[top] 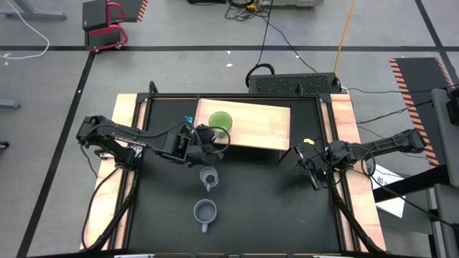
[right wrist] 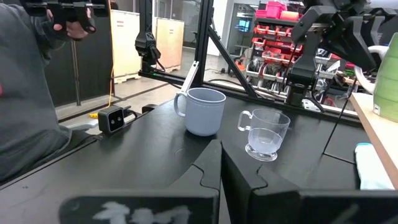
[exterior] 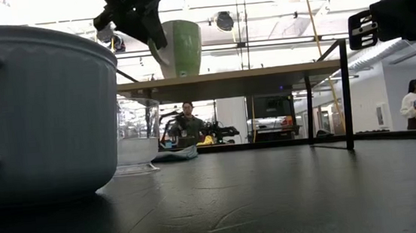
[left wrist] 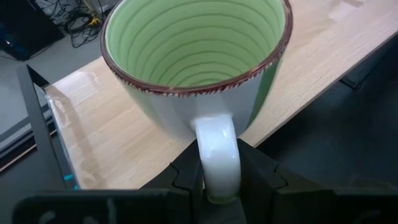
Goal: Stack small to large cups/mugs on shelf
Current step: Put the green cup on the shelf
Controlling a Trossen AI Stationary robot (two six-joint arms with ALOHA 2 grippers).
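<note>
The lime-green mug (top: 221, 121) is over the left part of the tan shelf (top: 265, 125), held by my left gripper (top: 208, 135). In the low view the mug (exterior: 181, 47) is tilted, its base close to the shelf top (exterior: 264, 71); whether it touches I cannot tell. The clear glass cup (top: 208, 177) and the grey-blue mug (top: 205, 211) stand upright on the black tabletop, nearer than the shelf. My right gripper (top: 310, 168) is shut and empty, off the shelf's right end. My left gripper pinches the green mug's white handle (left wrist: 217, 168) between its two fingers (left wrist: 186, 177), which come from the table's left, slanting a little down. The mug's mouth is up and it leans slightly.
A small light-blue patch (top: 188, 119) sits at the shelf's left near corner. The shelf's dark legs (exterior: 346, 93) stand on the tabletop at its right. Bare black tabletop lies to the right of the two cups. People (exterior: 186, 122) are in the room beyond the table.
</note>
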